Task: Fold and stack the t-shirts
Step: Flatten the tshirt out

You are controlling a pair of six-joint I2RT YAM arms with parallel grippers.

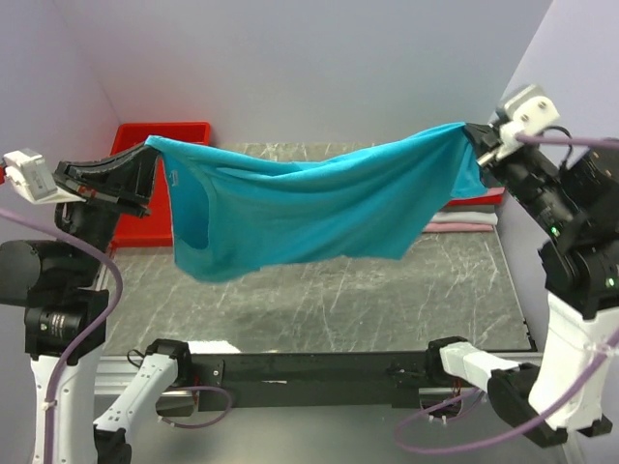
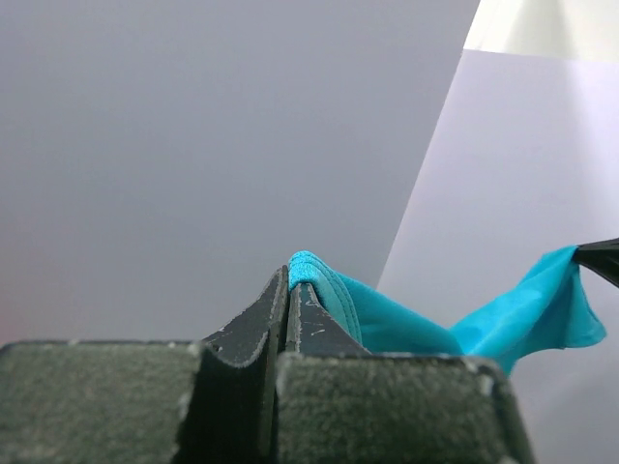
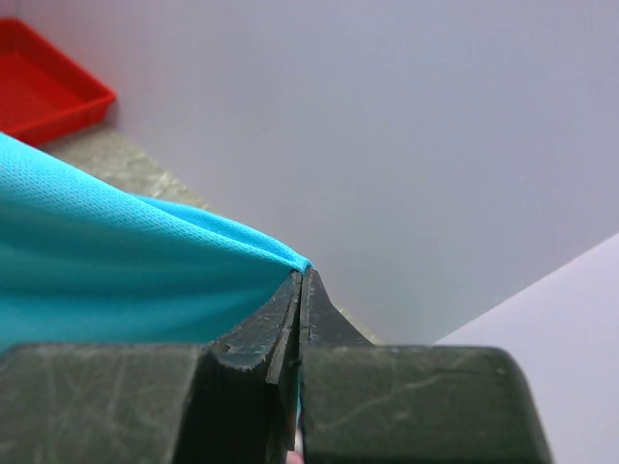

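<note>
A teal t-shirt (image 1: 309, 208) hangs stretched in the air between both grippers, well above the marble table (image 1: 319, 290). My left gripper (image 1: 147, 166) is shut on its left edge; in the left wrist view the gripper (image 2: 288, 280) pinches a hemmed teal fold (image 2: 334, 290). My right gripper (image 1: 474, 135) is shut on the shirt's right corner; in the right wrist view the gripper (image 3: 302, 280) clamps the teal cloth (image 3: 116, 271). Folded pink and whitish shirts (image 1: 464, 218) lie stacked at the table's right, partly hidden behind the teal shirt.
A red plastic tray (image 1: 145, 184) sits at the back left of the table, also in the right wrist view (image 3: 44, 92). Pale walls close in the left, back and right. A black rail (image 1: 309, 367) runs along the near edge.
</note>
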